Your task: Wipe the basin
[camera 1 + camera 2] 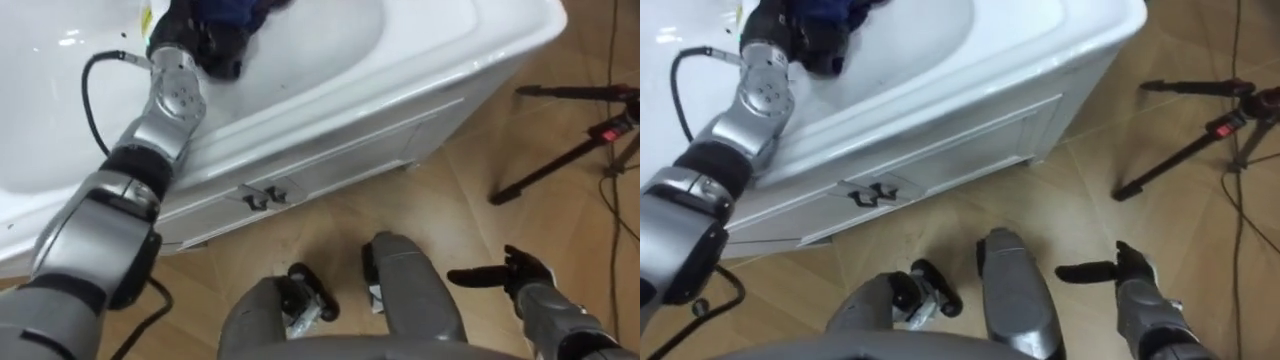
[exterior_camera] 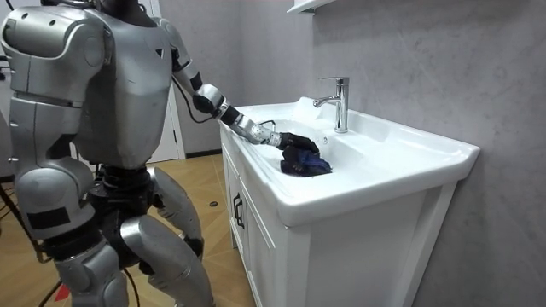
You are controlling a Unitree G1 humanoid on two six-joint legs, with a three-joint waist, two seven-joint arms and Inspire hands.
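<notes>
Room view: my left hand [image 2: 294, 141] sits in the basin [image 2: 384, 147], fingers curled into the blue cloth [image 2: 309, 164]; right hand [image 1: 512, 272] hangs slack, empty; wiping step, I judge; next: drag cloth across the basin.

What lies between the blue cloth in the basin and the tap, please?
Nothing but bare white basin: in the room view the cloth, under the left hand, sits short of the tap, with an empty stretch between.
</notes>
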